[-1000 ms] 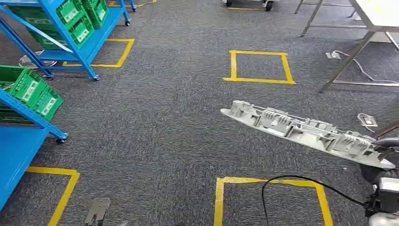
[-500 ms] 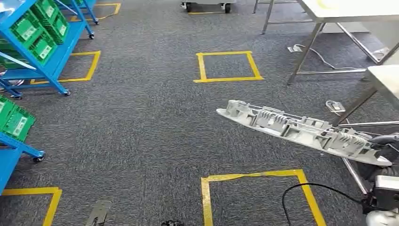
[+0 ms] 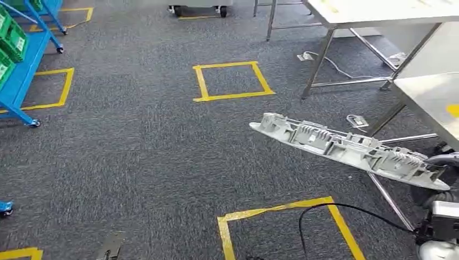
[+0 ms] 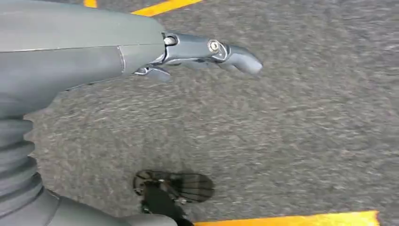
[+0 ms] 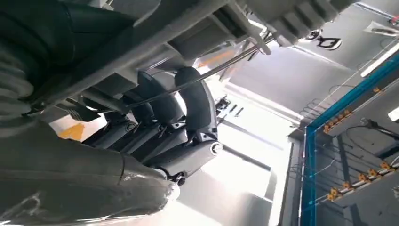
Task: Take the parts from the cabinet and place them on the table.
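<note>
A long grey ribbed plastic part [image 3: 346, 150] juts leftward above the carpet at the right of the head view. My right hand [image 3: 439, 172] grips its right end; in the right wrist view its dark fingers [image 5: 164, 106] wrap around the part [image 5: 155, 33]. The steel table [image 3: 433, 97] stands at the right edge, just beyond the part. My left hand [image 4: 141, 52] hangs over the carpet with its fingers stretched out, holding nothing. The blue cabinet [image 3: 16, 65] with green bins stands far left.
Yellow tape squares [image 3: 231, 81] mark the grey carpet. A second steel table [image 3: 373, 11] stands at the back right with cables [image 3: 330, 60] under it. A black cable [image 3: 346, 208] loops near my right arm.
The whole scene has slid leftward: the camera has turned right, so the blue cabinet is nearly out of frame and the steel table has come in at the right. The part stays in my right hand.
</note>
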Controlling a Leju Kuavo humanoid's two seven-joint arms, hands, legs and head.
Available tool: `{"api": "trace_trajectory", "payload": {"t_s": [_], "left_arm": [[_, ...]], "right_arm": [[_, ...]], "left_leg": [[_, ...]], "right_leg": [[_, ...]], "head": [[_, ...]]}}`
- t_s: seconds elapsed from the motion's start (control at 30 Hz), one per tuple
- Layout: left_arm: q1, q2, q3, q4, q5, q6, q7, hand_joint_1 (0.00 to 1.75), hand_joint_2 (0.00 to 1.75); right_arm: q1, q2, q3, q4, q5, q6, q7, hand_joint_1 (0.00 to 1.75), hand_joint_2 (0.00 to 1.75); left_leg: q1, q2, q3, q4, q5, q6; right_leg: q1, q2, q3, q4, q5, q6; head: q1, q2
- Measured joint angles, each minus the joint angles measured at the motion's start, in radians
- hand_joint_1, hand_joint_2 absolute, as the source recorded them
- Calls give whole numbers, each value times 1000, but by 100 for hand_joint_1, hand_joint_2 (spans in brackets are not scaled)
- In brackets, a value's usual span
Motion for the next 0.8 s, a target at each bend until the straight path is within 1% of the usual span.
{"api": "trace_trajectory", "payload": {"t_s": [0.03, 0.07, 0.1, 0.13, 0.17, 0.2, 0.23, 0.27, 0.3, 0.33, 0.37, 0.4, 0.43, 0.47, 0.5, 0.53, 0.57, 0.6, 0.63, 0.67, 0.7, 0.73, 0.77, 0.8], "left_arm": [[0, 0, 0, 0, -3, 2, 2, 0, 175], [1, 1, 0, 0, -5, 3, 2, 0, 175], [1, 2, 0, 0, -4, 3, 2, 0, 175], [3, 4, 0, 0, -3, 6, 2, 0, 175], [0, 5, 0, 0, 2, 10, 4, 0, 175], [-3, 4, 0, 0, 3, 15, 4, 0, 175], [-8, 2, 0, 0, 5, 16, 3, 0, 175], [-11, 2, 0, 0, 7, 17, 3, 0, 175], [-10, 2, 0, 0, 10, 20, 2, 0, 175], [-6, 2, 0, 0, 10, 21, 2, 0, 175], [-1, 1, 0, 0, 11, 23, 3, 0, 175], [3, 1, 0, 0, 11, 24, 6, 0, 175], [5, 2, 1, 0, 12, 26, 6, 0, 175], [5, 2, 1, 0, 12, 27, 7, 0, 175], [5, 2, 1, 0, 12, 27, 7, 0, 175], [4, 3, 1, 0, 12, 27, 8, 0, 175], [4, 4, 1, 0, 12, 27, 8, 0, 175], [5, 5, 1, 0, 11, 27, 9, 0, 175], [3, 5, 1, 0, 11, 27, 11, 0, 175], [2, 6, 1, 0, 11, 27, 13, 0, 175], [1, 6, 2, 0, 11, 27, 13, 0, 175], [-2, 6, 2, 0, 10, 27, 13, 0, 175], [-6, 5, 2, 0, 10, 27, 13, 0, 175], [-8, 5, 2, 0, 10, 27, 13, 0, 175]], "right_arm": [[0, 0, 2, 0, 0, 0, 0, 175, 175], [1, 0, 3, 1, -2, 0, 0, 175, 175], [-2, 0, 3, 3, -4, -1, -1, 175, 175], [-6, 0, 7, 8, -3, -2, 2, 175, 175], [-1, 1, 8, 5, 3, -13, -3, 175, 175], [-3, 1, 7, 3, 18, -22, -7, 175, 175], [-6, -1, 6, 0, 37, -35, -13, 175, 175], [-3, -2, 5, -6, 60, -55, -18, 175, 175], [-7, -2, 6, -10, 89, -78, -22, 175, 175], [-11, -1, 9, -14, 123, -103, -24, 175, 175], [-14, -1, 14, -19, 161, -131, -24, 175, 175], [-13, -1, 18, -26, 207, -160, -23, 175, 175], [-13, -1, 24, -33, 270, -198, -19, 175, 175], [-12, -1, 32, -38, 328, -235, -12, 175, 175], [-10, -2, 40, -42, 382, -269, -6, 175, 175], [-8, -3, 47, -48, 425, -299, -1, 175, 175], [-6, -3, 55, -55, 459, -329, 3, 175, 175], [-5, -4, 64, -63, 493, -358, 8, 175, 175], [-4, -6, 76, -73, 532, -383, 10, 175, 175], [1, -9, 85, -83, 564, -399, 11, 175, 175], [7, -9, 91, -92, 595, -407, 13, 175, 175], [15, -9, 93, -100, 619, -409, 14, 175, 175], [24, -9, 94, -110, 648, -409, 15, 175, 175], [25, -9, 94, -123, 675, -410, 15, 175, 175]], "left_leg": [[2, 8, 30, -2, -23, -5], [-1, 17, 45, -8, -45, -10], [-8, 26, 74, 3, -68, -17], [-15, 30, 77, -14, -74, -24], [-14, 45, 88, -31, -78, -30], [-10, 51, 98, -34, -69, -35], [-9, 49, 78, 5, -35, -44], [-5, 19, 26, 87, 5, -45], [-4, -6, -39, 175, 26, -46], [-4, -17, -104, 246, 7, -46], [-4, -22, -166, 294, -43, -47], [-4, -24, -215, 317, -99, -48], [-4, -25, -257, 317, -141, -48], [-2, -26, -285, 304, -142, -47], [-1, -27, -296, 270, -105, -47], [-1, -32, -292, 213, -36, -46], [1, -51, -283, 142, 63, -46], [5, -83, -283, 78, 135, -44], [3, -89, -270, 26, 135, -39], [0, -87, -265, 27, 147, -35], [-1, -84, -257, 29, 154, -28], [0, -77, -247, 25, 166, -22], [4, -65, -235, 21, 175, -14], [1, -61, -226, 21, 170, -6]], "right_leg": [[-1, -14, 8, -68, 55, 4], [-1, -54, 14, -137, 167, 3], [2, -97, 6, -212, 280, -1], [6, -85, 16, -184, 258, -15], [8, -65, 15, -181, 255, -20], [6, -55, 13, -188, 246, -24], [5, -42, 21, -195, 240, -32], [1, -26, 32, -207, 234, -40], [0, -19, 41, -216, 230, -46], [-1, -7, 49, -224, 225, -49], [-2, 7, 57, -229, 220, -51], [-3, 23, 65, -231, 213, -51], [-4, 39, 75, -231, 204, -50], [-5, 53, 87, -229, 195, -49], [-5, 65, 100, -229, 186, -47], [-6, 75, 115, -228, 176, -44], [-9, 86, 127, -228, 166, -39], [-8, 97, 135, -224, 161, -33], [-9, 112, 133, -217, 151, -24], [-9, 120, 136, -219, 139, -16], [-11, 131, 144, -221, 127, -12], [-10, 138, 142, -222, 124, -8], [-7, 110, 151, -209, 117, -6], [-2, 55, 143, -176, 91, -4]], "head": [[0, 0], [2, 0], [11, 0], [9, 0], [-11, 0], [-5, 0], [-6, 0], [-8, 0], [-7, 0], [-9, 0], [-10, 0], [-10, 0], [-11, 0], [-11, 0], [-10, 0], [-11, 0], [-11, 0], [-11, 0], [-14, 0], [-12, 0], [-16, 0], [-14, 0], [-14, 0], [-6, 0]]}}
